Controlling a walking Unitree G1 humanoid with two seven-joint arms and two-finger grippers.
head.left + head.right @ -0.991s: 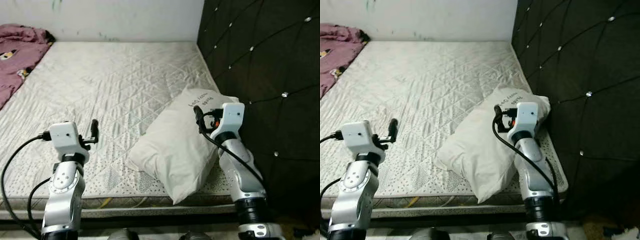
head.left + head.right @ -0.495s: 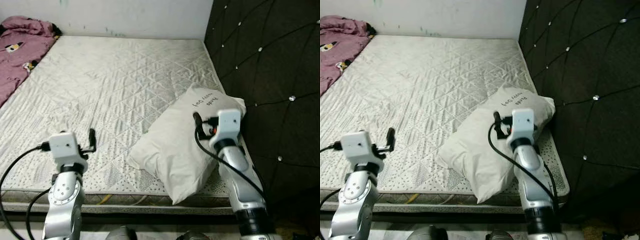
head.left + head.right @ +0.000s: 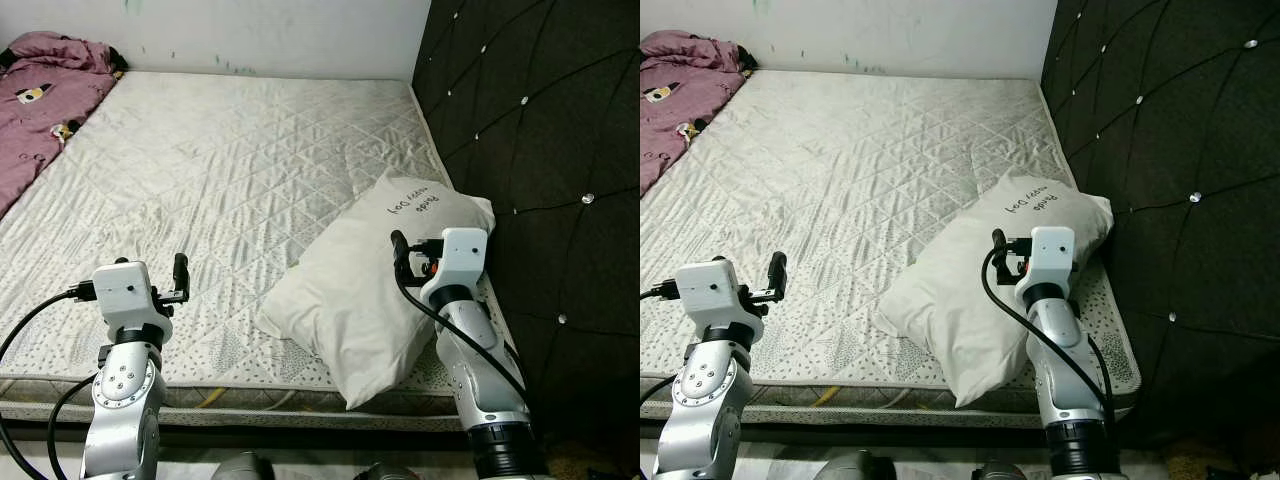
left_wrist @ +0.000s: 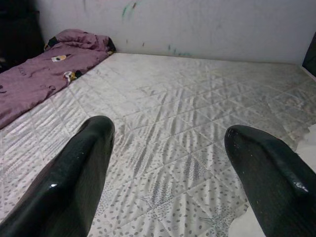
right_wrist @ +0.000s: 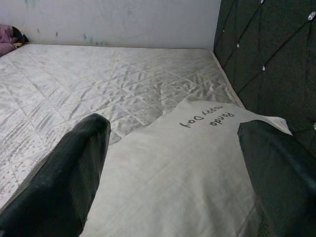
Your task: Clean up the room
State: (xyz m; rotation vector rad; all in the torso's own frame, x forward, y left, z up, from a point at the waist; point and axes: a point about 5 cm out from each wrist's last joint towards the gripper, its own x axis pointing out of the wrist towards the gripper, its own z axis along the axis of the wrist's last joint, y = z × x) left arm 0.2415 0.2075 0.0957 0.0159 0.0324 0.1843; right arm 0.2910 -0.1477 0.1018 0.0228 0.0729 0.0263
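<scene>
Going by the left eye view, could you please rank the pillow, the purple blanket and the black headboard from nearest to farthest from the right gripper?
1. Pillow: directly under the right gripper, on the mattress's right side.
2. Black headboard: just to the gripper's right.
3. Purple blanket: far left corner of the bed.

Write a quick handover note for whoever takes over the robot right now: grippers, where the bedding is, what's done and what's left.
Left gripper: open, holding nothing, raised over the mattress near its front edge.
Right gripper: open, holding nothing, raised just above the white pillow.
Pillow lies askew at the front right corner, one end by the dark tufted headboard. Purple blanket is bunched at the far left.
Done: nothing visibly tidied. Left: likely straighten the pillow, sort out the blanket.
</scene>
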